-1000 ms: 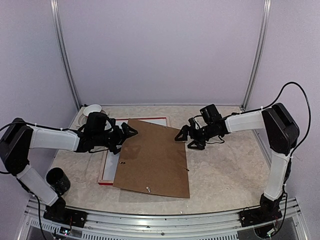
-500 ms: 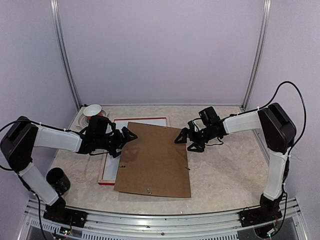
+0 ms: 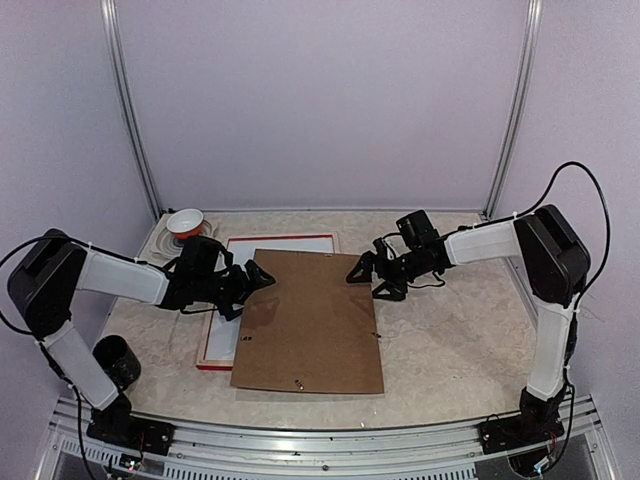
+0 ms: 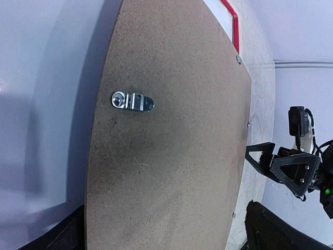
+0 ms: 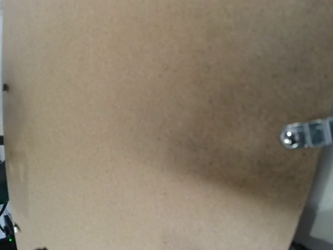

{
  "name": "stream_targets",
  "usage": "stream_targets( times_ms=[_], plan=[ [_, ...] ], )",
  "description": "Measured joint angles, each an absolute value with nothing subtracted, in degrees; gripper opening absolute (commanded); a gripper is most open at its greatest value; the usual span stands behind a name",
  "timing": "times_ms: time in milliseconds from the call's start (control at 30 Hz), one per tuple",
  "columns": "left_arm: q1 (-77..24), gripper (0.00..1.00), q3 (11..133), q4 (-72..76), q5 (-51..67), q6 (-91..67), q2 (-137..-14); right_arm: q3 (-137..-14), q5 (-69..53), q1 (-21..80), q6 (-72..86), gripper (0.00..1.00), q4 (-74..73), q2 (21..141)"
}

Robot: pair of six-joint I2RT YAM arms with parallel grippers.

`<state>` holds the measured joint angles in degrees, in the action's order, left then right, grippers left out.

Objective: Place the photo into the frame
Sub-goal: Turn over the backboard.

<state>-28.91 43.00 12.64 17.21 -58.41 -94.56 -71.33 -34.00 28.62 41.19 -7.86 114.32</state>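
A brown backing board lies flat mid-table over most of the frame, whose red rim shows at the back and at the near left. Inside that rim a plain white surface shows, as far as I can tell the photo's back; no print side is visible. My left gripper is open at the board's far left edge. My right gripper is open at its far right corner. The left wrist view is filled by the board with its metal hanger, and the right gripper shows beyond its edge. In the right wrist view the board hides the fingers.
A red-and-white bowl sits at the back left corner. A black cup stands near the left arm's base. Booth walls and metal posts close in the back and sides of the marbled table.
The board has turned slightly, its near left corner swinging toward me so its near edge lies more level. My left gripper has come down a little and the right one has barely moved, both still open.
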Motion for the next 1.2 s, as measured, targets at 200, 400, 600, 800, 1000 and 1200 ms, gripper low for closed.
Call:
stream_targets(
  times_ms=[200,400,600,800,1000,1200],
  plan=[
    [-28.91,0.99,43.00,13.34,17.30,-58.43,-96.16,-71.88,-34.22,28.69,41.21,0.99,-7.90,114.50],
    [-28.73,0.99,43.00,15.03,17.82,-58.74,-98.19,-73.25,-34.11,28.69,41.23,0.99,-7.90,114.76],
    [-28.45,0.99,44.03,15.79,18.44,-59.24,-99.61,-75.53,-32.97,28.53,40.93,0.99,-8.51,115.55],
    [-28.36,0.99,45.69,15.79,18.57,-59.33,-100.95,-78.37,-30.79,28.36,39.72,0.99,-10.70,116.90],
    [-28.36,0.99,46.37,15.14,17.76,-59.11,-100.92,-78.48,-29.93,28.36,39.29,0.99,-12.16,117.12],
    [-28.42,0.99,48.73,10.44,14.22,-56.88,-100.07,-78.46,-29.41,27.94,38.85,0.99,-12.73,117.12]
  ],
)
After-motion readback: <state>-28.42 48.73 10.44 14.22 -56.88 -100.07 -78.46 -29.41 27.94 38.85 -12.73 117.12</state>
